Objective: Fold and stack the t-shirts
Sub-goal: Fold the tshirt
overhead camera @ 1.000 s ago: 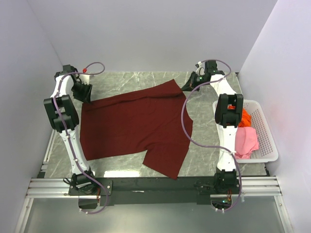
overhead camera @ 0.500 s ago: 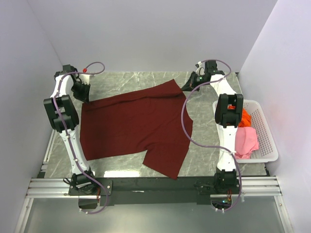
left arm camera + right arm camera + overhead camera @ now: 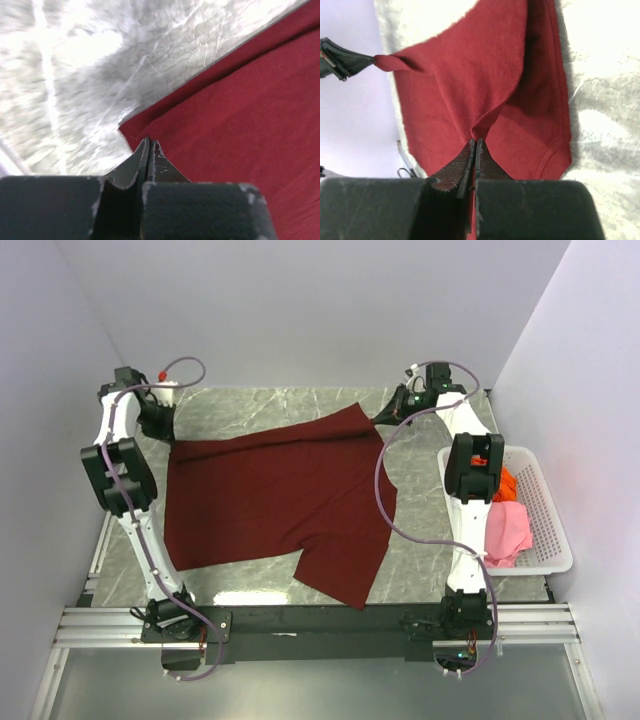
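Grip status: both grippers are closed on the maroon t-shirt [image 3: 280, 500]. The left gripper [image 3: 149, 143] has its jaws pressed together over the shirt's corner at the upper left of the top view. The right wrist view shows that corner twisted into a small point at those fingers. The right gripper [image 3: 475, 144] pinches the opposite far corner, upper centre-right, with a ridge of cloth rising into its tips.

Location: the shirt lies spread across the middle of the marble-patterned table [image 3: 270, 405], one sleeve trailing toward lower centre. The orange t-shirt [image 3: 507, 480] and pink t-shirt [image 3: 505, 530] sit bunched in the white perforated basket [image 3: 555, 550] at right.

Recommendation: the step appears to be taking the far edge for a first fold. Raise both corners together and level, keep the edge taut between them, and carry it toward the near hem without dragging the shirt's body. Uneven lift would likely skew the fold.

Materials: the shirt is soft, matte and thin. It drapes and creases readily, and a stitched hem shows along its edge. The table is hard, glossy and grey-veined, so cloth should slide on it easily.
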Controlling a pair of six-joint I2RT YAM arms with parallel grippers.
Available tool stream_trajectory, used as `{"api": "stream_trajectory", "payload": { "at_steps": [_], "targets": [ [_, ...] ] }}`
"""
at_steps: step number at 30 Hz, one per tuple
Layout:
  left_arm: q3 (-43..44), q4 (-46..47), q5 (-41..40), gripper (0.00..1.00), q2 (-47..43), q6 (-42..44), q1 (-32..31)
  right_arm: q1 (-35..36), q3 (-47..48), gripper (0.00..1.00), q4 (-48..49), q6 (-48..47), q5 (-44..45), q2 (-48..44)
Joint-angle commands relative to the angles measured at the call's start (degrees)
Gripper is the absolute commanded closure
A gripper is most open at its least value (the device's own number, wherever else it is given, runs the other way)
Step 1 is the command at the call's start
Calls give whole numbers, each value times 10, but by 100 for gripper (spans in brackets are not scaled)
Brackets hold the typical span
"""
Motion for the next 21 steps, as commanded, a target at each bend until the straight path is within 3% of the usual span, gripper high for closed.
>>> {"api": "stream_trajectory", "payload": {
  "at_steps": [1,14,21],
  "targets": [
    [6,21,33,100,-83,20,5,-12,-2,100,22,21,-35,-70],
    [-88,68,78,100,-184,56,32,-22,-66,100,13,16,-73,-149],
    [-200,123,88,100,-253,108,33,-23,-176,100,-18,-34,-70,-206]
  ]
}}
